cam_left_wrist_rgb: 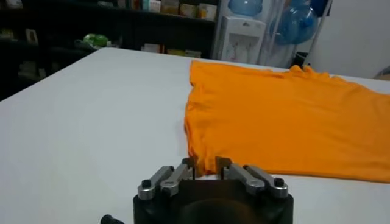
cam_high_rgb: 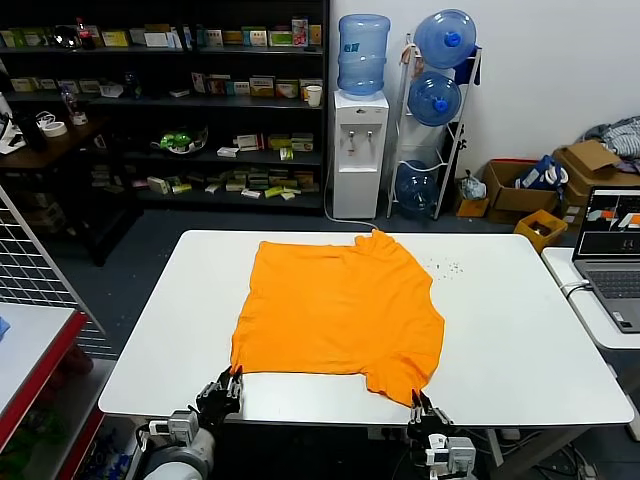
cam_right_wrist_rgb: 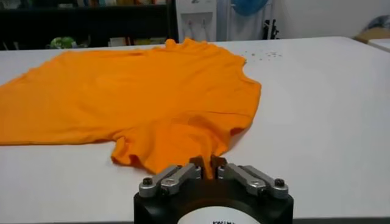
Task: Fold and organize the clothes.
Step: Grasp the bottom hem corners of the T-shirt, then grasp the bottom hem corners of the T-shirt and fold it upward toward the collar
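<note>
A bright orange T-shirt (cam_high_rgb: 340,310) lies spread flat on the white table (cam_high_rgb: 520,330), with no lettering showing. My left gripper (cam_high_rgb: 225,385) is at the table's front edge, on the shirt's near left corner. In the left wrist view (cam_left_wrist_rgb: 206,167) that corner of the shirt (cam_left_wrist_rgb: 286,122) is bunched between its fingers. My right gripper (cam_high_rgb: 420,405) is at the front edge on the shirt's near right corner. In the right wrist view (cam_right_wrist_rgb: 207,163) it is shut, pinching a fold of the shirt (cam_right_wrist_rgb: 140,103).
Small specks (cam_high_rgb: 450,266) lie on the table at the back right. A side table with a laptop (cam_high_rgb: 615,255) stands to the right. A wire rack (cam_high_rgb: 30,270) and a red-edged table are to the left. A water dispenser (cam_high_rgb: 358,150) and shelves stand behind.
</note>
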{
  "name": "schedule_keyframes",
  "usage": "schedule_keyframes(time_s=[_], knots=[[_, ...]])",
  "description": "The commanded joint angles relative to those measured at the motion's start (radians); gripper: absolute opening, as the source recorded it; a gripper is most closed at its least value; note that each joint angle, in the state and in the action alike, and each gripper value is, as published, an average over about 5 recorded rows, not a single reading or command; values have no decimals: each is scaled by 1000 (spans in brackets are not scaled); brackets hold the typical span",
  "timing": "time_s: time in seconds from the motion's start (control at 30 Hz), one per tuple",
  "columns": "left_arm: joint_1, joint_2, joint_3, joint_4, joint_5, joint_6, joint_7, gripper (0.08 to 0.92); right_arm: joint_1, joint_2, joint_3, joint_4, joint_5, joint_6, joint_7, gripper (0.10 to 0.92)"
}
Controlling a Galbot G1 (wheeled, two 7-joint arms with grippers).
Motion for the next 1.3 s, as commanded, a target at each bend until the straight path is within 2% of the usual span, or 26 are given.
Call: schedule_keyframes(time_s=[0.03,0.2,0.53,0.73,0.83,0.93,1.13,1.3], knots=[[2,2,2,-19,-2,4,-7,195,-42,-22,0,65,4,13,6,124],[69,17,-5,-105,-7,1,-31,95,-151,-72,12,167,32,22,22,124],[281,61,-24,-292,-48,0,-71,92,-414,-113,45,327,45,91,31,124],[331,76,-23,-356,-59,-15,-75,92,-331,-93,45,337,29,132,42,124],[280,76,-25,-354,-48,-47,-49,92,-203,-95,53,306,48,119,57,124],[181,80,-24,-319,-47,-66,-22,92,-51,-105,60,248,84,94,71,124],[-61,96,14,-207,-73,-74,4,92,197,-124,38,118,154,46,86,124],[-186,96,62,-103,-88,-70,0,92,369,-146,1,-12,220,-2,111,124]])
